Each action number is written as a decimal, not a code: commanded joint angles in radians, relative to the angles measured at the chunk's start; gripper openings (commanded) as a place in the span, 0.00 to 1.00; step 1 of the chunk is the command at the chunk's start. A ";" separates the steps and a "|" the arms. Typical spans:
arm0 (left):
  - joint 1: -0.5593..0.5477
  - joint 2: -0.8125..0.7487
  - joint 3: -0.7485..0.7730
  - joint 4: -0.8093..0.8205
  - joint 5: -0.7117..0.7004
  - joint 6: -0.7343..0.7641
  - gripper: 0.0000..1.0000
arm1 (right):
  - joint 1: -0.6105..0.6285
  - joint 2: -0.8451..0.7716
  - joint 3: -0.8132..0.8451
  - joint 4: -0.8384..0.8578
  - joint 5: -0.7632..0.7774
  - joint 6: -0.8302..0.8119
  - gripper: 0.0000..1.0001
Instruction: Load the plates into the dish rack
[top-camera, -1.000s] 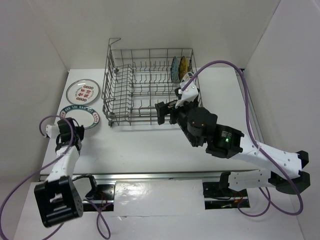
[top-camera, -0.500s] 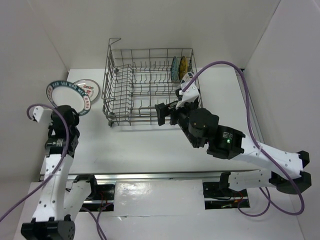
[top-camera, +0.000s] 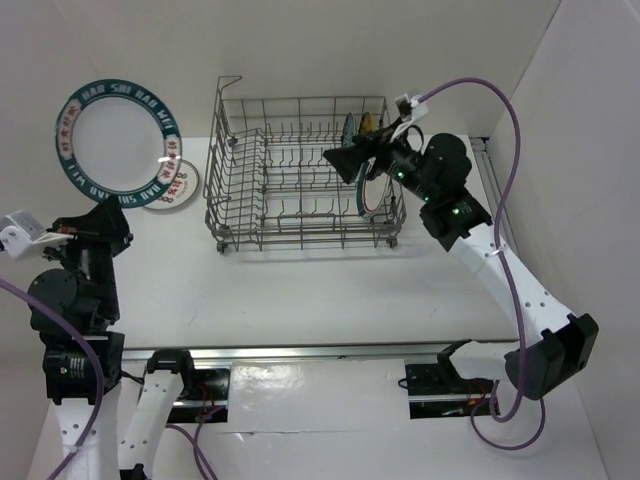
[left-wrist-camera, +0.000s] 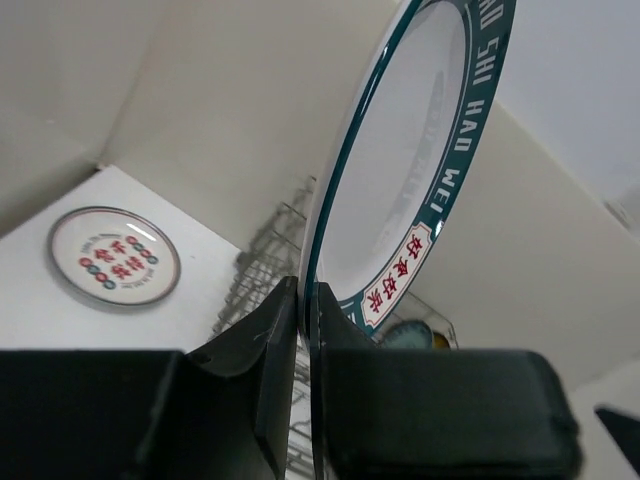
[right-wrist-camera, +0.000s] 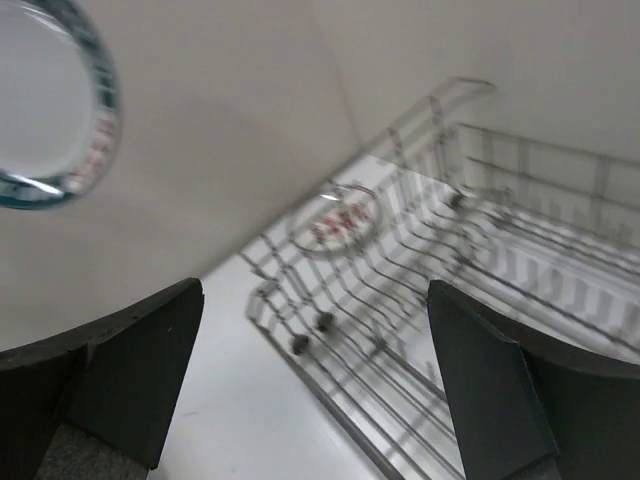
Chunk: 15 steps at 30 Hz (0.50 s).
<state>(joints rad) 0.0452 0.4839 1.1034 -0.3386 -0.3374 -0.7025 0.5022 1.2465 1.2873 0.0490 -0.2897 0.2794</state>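
Teal-rimmed plate (top-camera: 115, 135) held aloft, dish rack (top-camera: 290, 238) off to the right

The teal-rimmed plate is pinched at its lower rim by the left jaws, nearly closed, and is stood on edge above them. The dish rack is seen right of and below those jaws, its long axis crosswise. The right jaws are spread wide and empty over the rack's right end. A red-marked plate (top-camera: 180, 185) is seen on the surface between.
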 joint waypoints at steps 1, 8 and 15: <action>-0.019 -0.021 -0.025 0.105 0.205 0.040 0.00 | -0.048 0.057 0.027 0.381 -0.514 0.224 1.00; -0.038 -0.025 -0.057 0.148 0.415 -0.044 0.00 | -0.011 0.169 0.117 0.444 -0.563 0.250 1.00; -0.038 -0.015 -0.106 0.176 0.552 -0.086 0.00 | 0.041 0.281 0.294 0.273 -0.552 0.127 1.00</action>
<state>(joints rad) 0.0101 0.4767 0.9997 -0.3000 0.1158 -0.7429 0.5186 1.5146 1.4906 0.3557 -0.8101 0.4606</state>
